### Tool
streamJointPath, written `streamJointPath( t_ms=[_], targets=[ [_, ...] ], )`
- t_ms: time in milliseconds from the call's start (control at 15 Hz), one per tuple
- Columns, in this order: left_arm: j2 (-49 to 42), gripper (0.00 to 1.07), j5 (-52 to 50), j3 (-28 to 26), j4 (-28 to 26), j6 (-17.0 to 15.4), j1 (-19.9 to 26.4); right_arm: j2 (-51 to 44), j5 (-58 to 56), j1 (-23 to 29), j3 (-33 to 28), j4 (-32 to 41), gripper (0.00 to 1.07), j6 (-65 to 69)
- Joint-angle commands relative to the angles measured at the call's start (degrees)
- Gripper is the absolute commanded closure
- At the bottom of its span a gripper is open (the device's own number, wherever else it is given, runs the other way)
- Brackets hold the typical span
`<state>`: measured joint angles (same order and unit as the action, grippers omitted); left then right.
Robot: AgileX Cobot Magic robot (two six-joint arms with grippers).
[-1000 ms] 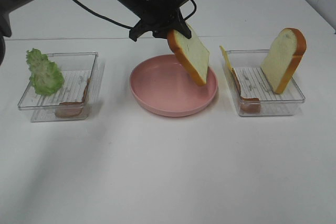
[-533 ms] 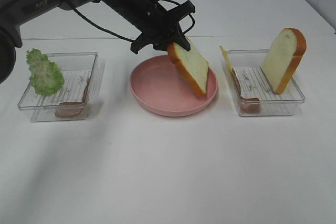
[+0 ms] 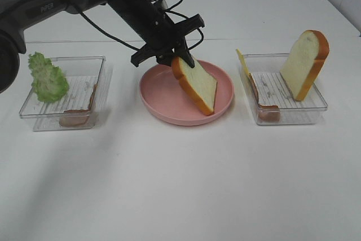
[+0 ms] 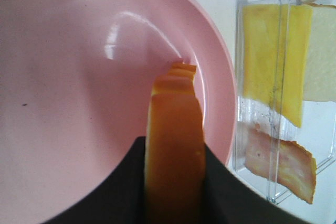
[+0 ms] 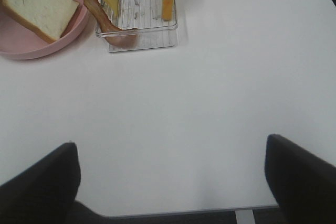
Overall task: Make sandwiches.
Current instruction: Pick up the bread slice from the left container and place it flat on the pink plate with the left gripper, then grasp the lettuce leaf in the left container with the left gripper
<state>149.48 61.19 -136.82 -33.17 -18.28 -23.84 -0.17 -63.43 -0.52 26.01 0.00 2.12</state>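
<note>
**Bread slice held edge-on over the pink plate**

The left gripper (image 3: pixel 176 59) reaches in from the upper left of the high view. Its jaws are clamped on the crust at the upper corner of a bread slice (image 3: pixel 196 84). The slice hangs tilted, with its white face turned toward the camera. Its lower corner is down inside the right half of the pink plate (image 3: pixel 159 101), near the rim; whether it touches the plate cannot be told. In the left wrist view the dark fingers (image 4: pixel 228 195) press on both sides of the orange-brown crust.

A clear tray (image 3: pixel 322 106) stands to the right of the plate. In it a second bread slice (image 3: pixel 304 63) stands nearly upright against the far right wall, a yellow cheese square (image 3: pixel 242 62) leans on the left wall, and a bacon strip (image 3: pixel 267 109) lies beside the cheese at the near left corner.

A second clear tray (image 3: pixel 26 114) stands to the left of the plate. It holds ruffled green lettuce (image 3: pixel 48 80) at its far left and another bacon piece (image 3: pixel 76 117) along its near right side.

The right gripper (image 5: pixel 172 179) hangs over bare white table (image 3: pixel 180 184), well apart from the trays. Its fingers are spread wide and hold nothing.
</note>
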Motion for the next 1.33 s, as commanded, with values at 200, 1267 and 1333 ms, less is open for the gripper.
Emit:
streamJointPath(
  t_ms=[200,1267,1333],
  targets=[
    [0.29,0.74,-1.89,0.00,3.04,0.23,-0.23,-1.43,0.46,-0.29,-0.17,0.00,0.16,-0.17],
    [-4.07,0.18,5.39,-6.02,19.25,1.03,-1.15,-1.43,0.46,-0.29,-0.17,0.00,0.16,-0.17],
    [-4.07,0.18,9.57,-9.11,20.80,1.03,-1.15,-1.43,0.46,-0.29,-0.17,0.00,0.16,-0.17]
  ],
)
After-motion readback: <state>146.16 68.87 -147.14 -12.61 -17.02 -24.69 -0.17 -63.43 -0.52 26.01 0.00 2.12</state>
